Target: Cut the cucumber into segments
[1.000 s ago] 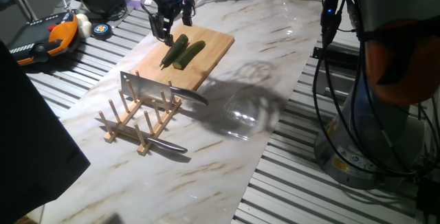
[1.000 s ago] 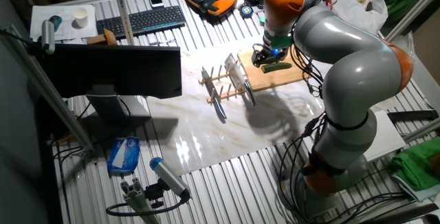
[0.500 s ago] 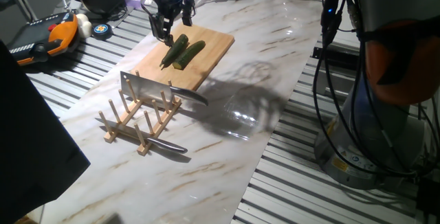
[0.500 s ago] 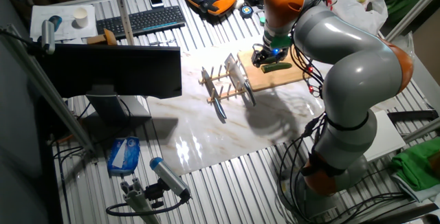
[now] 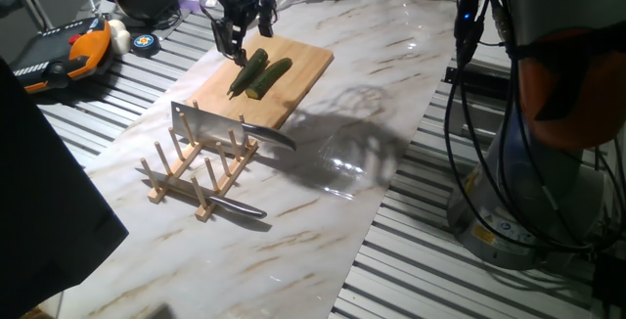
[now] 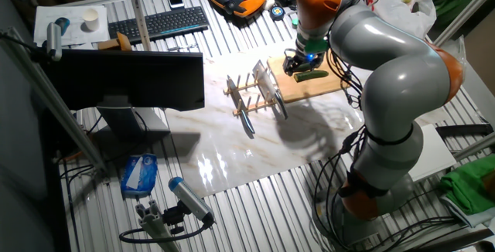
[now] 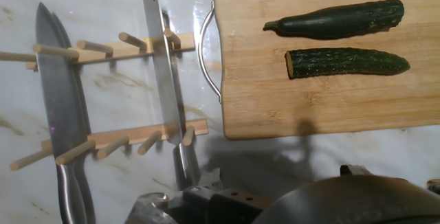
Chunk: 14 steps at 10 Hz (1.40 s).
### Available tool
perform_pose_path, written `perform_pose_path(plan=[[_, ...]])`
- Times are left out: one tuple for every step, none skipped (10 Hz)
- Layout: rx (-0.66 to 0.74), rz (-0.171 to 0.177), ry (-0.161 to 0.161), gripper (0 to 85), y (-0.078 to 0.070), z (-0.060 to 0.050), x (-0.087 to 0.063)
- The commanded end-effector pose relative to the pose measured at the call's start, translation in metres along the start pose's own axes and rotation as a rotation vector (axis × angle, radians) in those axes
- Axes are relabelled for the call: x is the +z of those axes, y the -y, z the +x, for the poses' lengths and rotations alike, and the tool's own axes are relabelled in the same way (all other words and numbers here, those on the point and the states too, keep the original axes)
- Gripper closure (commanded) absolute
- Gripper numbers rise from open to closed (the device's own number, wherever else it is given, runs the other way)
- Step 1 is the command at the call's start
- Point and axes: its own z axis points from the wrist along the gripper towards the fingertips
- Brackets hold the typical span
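Note:
Two dark green cucumber lengths lie side by side on the wooden cutting board (image 5: 305, 63): one (image 5: 248, 70) with a stem tip, the other (image 5: 271, 76) with a pale cut end. The hand view shows both, the upper length (image 7: 335, 18) and the lower length (image 7: 347, 62), on the board (image 7: 275, 107). No short stubby segments are in view. My gripper (image 5: 250, 45) hangs well above the board's far left corner, beside the cucumber ends, with its jaws apart and empty. In the other fixed view the gripper (image 6: 298, 61) is over the board (image 6: 329, 88).
A wooden knife rack (image 5: 196, 174) stands in front of the board and holds a cleaver (image 5: 207, 123) and a chef's knife (image 7: 58, 100). The cleaver (image 7: 161, 59) stands close to the board's edge. An orange pendant (image 5: 73, 50) lies at the far left.

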Motion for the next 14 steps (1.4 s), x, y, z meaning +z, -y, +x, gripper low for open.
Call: perform_pose_path(plan=[[0.001,-0.006,0.001,0.0,-0.001,-0.001,-0.001],[-0.001,-0.009,0.003,0.0,-0.003,-0.002,-0.002],[0.000,-0.021,-0.017,0.0,-0.007,-0.004,-0.004],[0.003,-0.028,-0.026,0.0,-0.011,-0.006,-0.005],[0.004,-0.029,-0.024,0.0,-0.013,-0.009,-0.004],[0.004,-0.032,-0.024,0.0,-0.015,-0.012,-0.001],[0.002,-0.034,-0.020,0.0,-0.017,-0.015,0.004],[0.001,-0.035,-0.017,0.0,-0.019,-0.018,0.009],[0.001,-0.041,-0.020,0.0,-0.021,-0.021,0.013],[0.002,-0.044,-0.021,0.0,-0.025,-0.022,0.017],[0.013,-0.044,-0.018,0.0,-0.031,-0.022,0.022],[0.014,-0.055,-0.019,0.0,-0.034,-0.020,0.026],[0.013,-0.067,-0.026,0.0,-0.036,-0.019,0.030],[0.011,-0.076,-0.026,0.0,-0.038,-0.020,0.034]])
